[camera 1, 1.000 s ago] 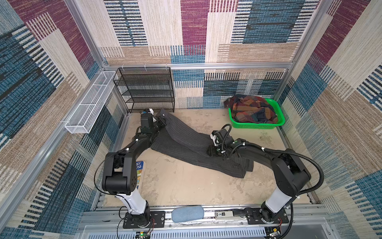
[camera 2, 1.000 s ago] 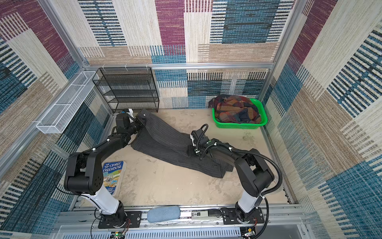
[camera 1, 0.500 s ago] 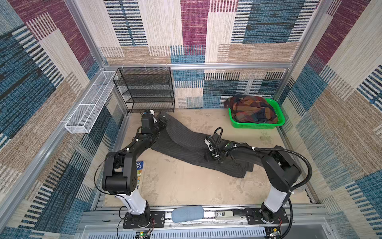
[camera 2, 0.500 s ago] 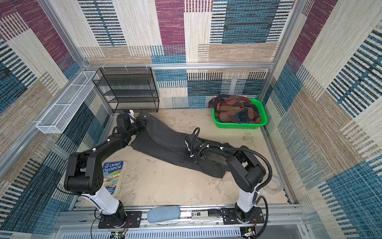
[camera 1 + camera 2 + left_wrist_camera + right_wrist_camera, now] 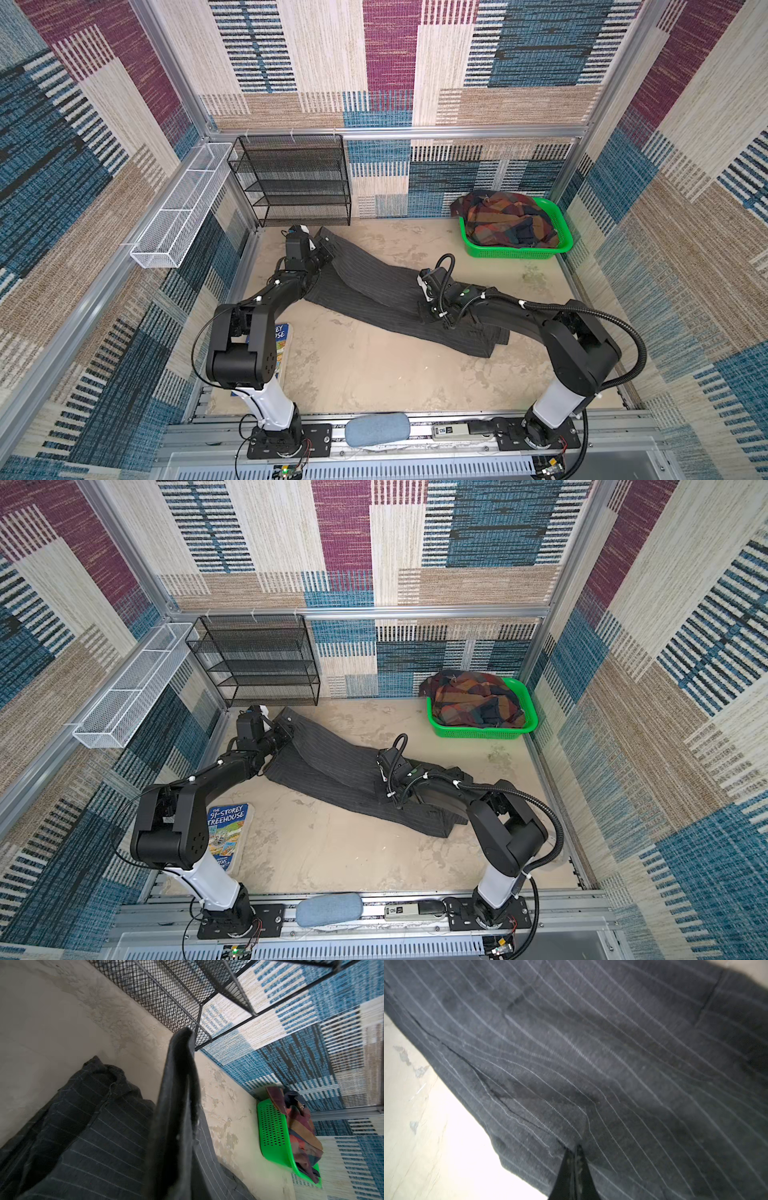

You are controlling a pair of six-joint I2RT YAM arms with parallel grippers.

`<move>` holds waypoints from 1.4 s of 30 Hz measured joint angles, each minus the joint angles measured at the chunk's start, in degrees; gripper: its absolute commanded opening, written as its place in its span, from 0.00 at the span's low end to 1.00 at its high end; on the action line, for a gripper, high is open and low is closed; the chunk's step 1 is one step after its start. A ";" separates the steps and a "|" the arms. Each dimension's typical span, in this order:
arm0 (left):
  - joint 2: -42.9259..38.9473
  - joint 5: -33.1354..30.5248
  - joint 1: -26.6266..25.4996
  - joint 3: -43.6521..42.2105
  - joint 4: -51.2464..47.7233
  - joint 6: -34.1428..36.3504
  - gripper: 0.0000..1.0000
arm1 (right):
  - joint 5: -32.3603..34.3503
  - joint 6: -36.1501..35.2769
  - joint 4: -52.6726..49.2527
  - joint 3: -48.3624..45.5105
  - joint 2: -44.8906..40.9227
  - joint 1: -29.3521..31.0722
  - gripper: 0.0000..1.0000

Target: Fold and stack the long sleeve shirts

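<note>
Left end effector (image 5: 324, 251): jaws closed, pinching far-left end of charcoal pinstripe trousers (image 5: 374, 286), raised slightly. Trousers lie as long diagonal band across table (image 5: 374, 374). Right end effector (image 5: 429, 309): clamped on fold mid-trousers. Plaid shirt (image 5: 509, 226) heaped in green basket (image 5: 515, 252). Step: folding first garment. Next, likely: bring gripped parts together, cloth taut.

Open worktop (image 5: 374, 374) lies along the near side, bare up to the dark pinstriped trousers (image 5: 374, 286) that cross the middle diagonally. The black mesh rack (image 5: 295, 183) blocks the far left corner, the green basket (image 5: 515, 251) blocks the far right, and a book (image 5: 226, 833) lies at the near left edge.
</note>
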 measured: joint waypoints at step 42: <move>18.25 0.26 -2.49 19.19 -38.01 3.61 0.00 | -4.44 20.94 -2.21 -5.05 -4.28 -8.96 0.38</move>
